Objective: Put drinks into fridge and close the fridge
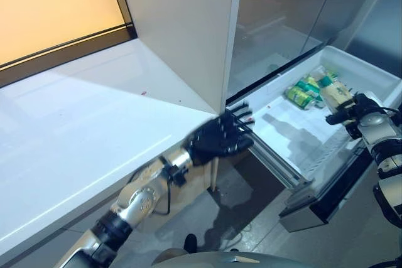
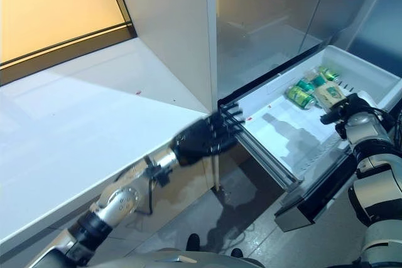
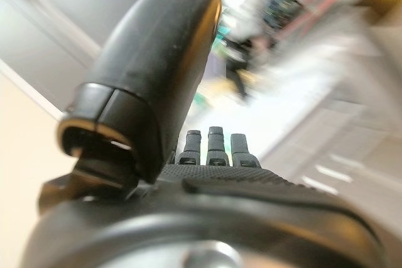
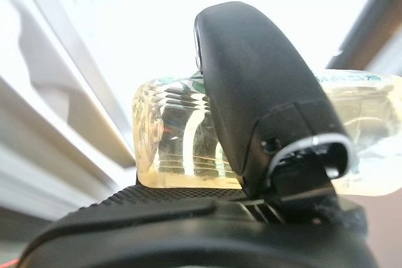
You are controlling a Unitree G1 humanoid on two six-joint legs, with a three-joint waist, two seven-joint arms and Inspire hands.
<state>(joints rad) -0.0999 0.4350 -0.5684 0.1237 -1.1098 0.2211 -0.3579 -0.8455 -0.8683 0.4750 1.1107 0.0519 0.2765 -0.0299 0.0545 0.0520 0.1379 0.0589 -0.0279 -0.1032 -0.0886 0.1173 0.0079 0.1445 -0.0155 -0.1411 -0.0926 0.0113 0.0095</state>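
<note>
clear bottle (image 4: 182, 149) in right robot hand (image 4: 264, 105) - over fridge drawer (image 1: 370, 73)

No legible text (labels too small)

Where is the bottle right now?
The bottle is held in the right robot hand over the far right part of the open fridge drawer, just beside the green cans lying there.

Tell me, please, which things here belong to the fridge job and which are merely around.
Job:
- bottle held in the right robot hand
- green cans lying in the open fridge drawer
- left robot hand, open at the drawer's corner

Merely around:
- white counter
- cabinet side panel
</note>
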